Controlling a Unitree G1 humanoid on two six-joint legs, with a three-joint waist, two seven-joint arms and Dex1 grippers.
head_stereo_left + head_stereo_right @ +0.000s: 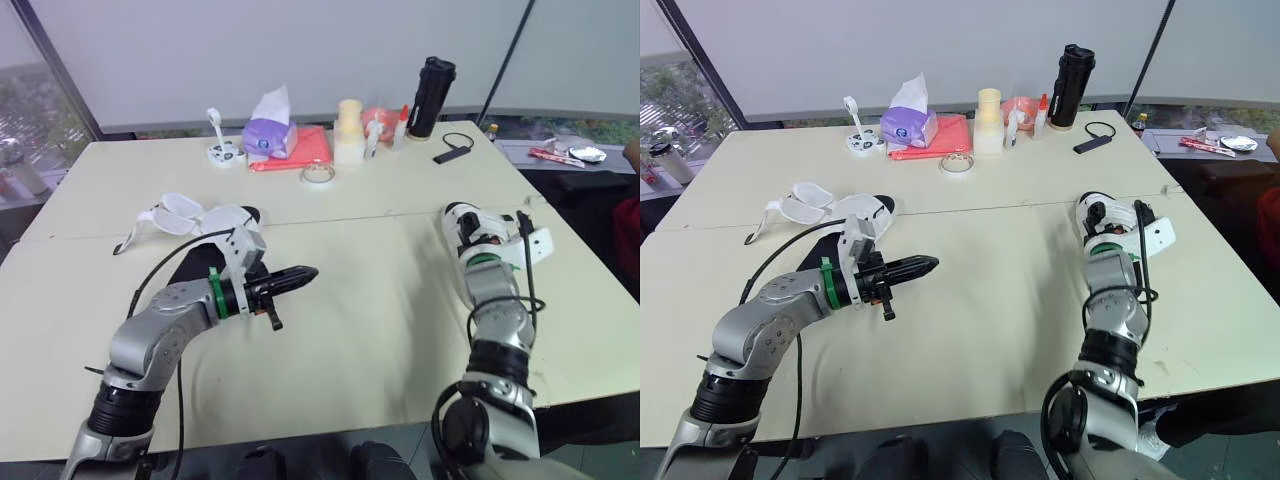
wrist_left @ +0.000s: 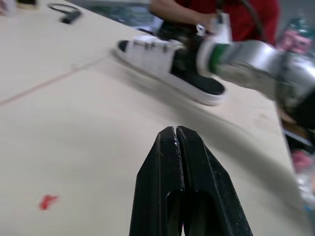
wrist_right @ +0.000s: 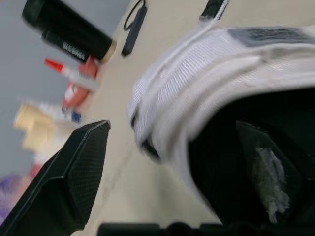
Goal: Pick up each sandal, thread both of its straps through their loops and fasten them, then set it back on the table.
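black-and-white sandal (image 2: 147, 51), cream table (image 1: 380, 330), black bottle (image 1: 431, 95)

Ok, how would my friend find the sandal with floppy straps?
Look at the table's left side, just behind the left end effector. That sandal has white straps sprawled out sideways, while the other sandal, at the right end effector, has straps lying across it.

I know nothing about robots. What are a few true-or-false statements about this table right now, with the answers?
1. The left gripper is shut and holds nothing. True.
2. The black bottle lies on its side. False: it stands upright.
3. The two sandals lie side by side. False: the left sandal and the right sandal lie well apart, one on each side.
4. The left sandal's straps lie spread open. True.
5. A purple tissue pack sits at the table's far side. True.
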